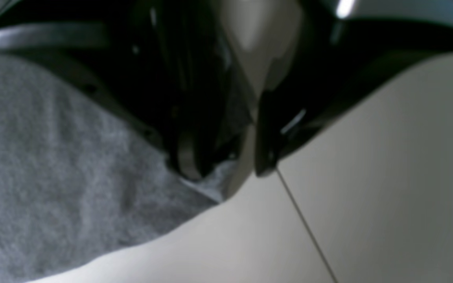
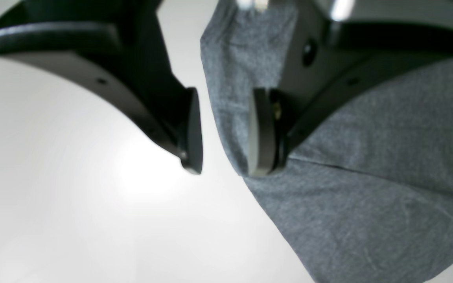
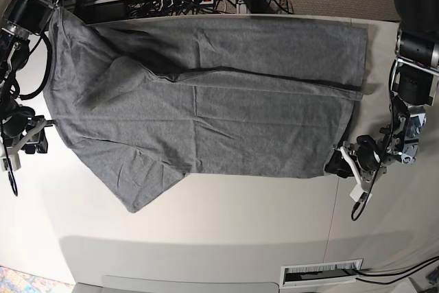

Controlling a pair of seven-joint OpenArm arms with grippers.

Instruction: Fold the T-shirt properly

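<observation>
Lying lengthwise across the table (image 3: pixel 206 238), the T-shirt (image 3: pixel 206 101) meets our left gripper (image 1: pixel 226 173) at its hem corner, jaws part open, gripping nothing; right gripper (image 2: pixel 224 157) straddles a sleeve edge, half-open.

A heather-grey, flecked weave without print is shown by the T-shirt (image 3: pixel 206 101). A plain off-white surface is presented by the table (image 3: pixel 206 238) beneath the T-shirt. Black is worn by the left gripper (image 1: pixel 226 169) and by the right gripper (image 2: pixel 224 165), whose pad beside the T-shirt is grey.
</observation>
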